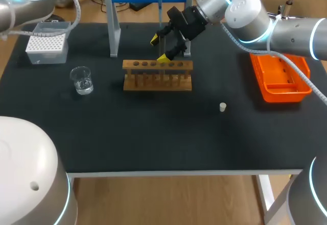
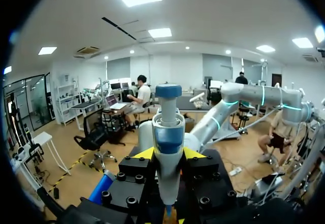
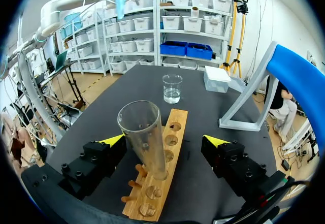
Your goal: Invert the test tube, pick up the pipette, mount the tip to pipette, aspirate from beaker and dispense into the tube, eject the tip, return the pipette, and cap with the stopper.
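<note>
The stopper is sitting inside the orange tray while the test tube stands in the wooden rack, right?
No. The head view shows the stopper on the black table, apart from the orange tray. The test tube does stand in the wooden rack.

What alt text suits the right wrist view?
A clear test tube stands mouth up in a hole of the wooden rack, between the open fingers of the right gripper, which do not touch it. Beyond the rack on the black table stands a part-filled beaker.
</note>
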Controlling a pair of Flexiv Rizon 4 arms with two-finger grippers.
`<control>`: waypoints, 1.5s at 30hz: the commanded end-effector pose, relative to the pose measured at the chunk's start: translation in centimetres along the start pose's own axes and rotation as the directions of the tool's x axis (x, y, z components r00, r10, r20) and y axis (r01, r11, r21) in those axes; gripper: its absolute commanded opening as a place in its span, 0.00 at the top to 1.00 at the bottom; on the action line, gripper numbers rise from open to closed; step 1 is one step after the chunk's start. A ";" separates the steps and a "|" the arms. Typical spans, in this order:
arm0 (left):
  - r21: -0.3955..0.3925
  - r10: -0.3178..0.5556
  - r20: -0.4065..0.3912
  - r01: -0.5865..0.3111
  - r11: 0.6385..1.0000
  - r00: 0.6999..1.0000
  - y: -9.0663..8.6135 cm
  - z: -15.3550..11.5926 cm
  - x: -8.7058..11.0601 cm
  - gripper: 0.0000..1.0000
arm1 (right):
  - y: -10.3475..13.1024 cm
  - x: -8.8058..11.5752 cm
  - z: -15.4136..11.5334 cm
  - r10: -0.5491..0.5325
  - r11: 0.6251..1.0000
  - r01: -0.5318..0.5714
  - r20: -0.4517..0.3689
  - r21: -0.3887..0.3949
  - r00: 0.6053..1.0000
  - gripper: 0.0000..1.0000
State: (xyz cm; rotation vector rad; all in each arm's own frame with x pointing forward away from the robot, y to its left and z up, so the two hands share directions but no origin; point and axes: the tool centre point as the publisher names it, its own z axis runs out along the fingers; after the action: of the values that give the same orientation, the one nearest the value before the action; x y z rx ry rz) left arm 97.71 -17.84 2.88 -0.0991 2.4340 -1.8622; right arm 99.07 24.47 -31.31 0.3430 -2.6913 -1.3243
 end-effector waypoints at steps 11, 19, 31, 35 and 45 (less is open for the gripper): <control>-0.004 -0.001 -0.003 0.001 1.000 1.000 -0.1 0.0 -0.1 1.00 | 0.0 0.1 -0.2 0.007 1.000 -0.007 0.014 0.001 1.000 0.00; -0.004 -0.001 -0.003 0.001 1.000 1.000 -0.1 0.0 -0.1 1.00 | -0.2 1.2 -0.5 0.011 1.000 -0.012 0.078 0.005 0.997 0.00; -0.004 -0.001 -0.003 0.001 1.000 1.000 -0.1 0.0 -0.1 1.00 | -0.4 2.4 -1.0 0.023 1.000 -0.022 0.141 -0.015 0.990 0.00; -0.004 -0.001 -0.003 0.001 1.000 1.000 -0.1 0.0 -0.1 1.00 | -0.4 2.7 -0.9 0.025 1.000 -0.023 0.149 -0.014 0.989 0.00; -0.004 -0.001 -0.003 0.001 1.000 1.000 -0.1 0.0 -0.1 1.00 | -0.8 2.8 -0.7 0.042 0.999 -0.040 0.153 -0.020 0.987 0.00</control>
State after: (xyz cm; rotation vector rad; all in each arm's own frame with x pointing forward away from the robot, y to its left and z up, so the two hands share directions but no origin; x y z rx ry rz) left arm 97.66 -17.85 2.87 -0.1002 2.4331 -1.8614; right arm 96.64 22.82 -31.47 0.1902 -2.7935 -1.4173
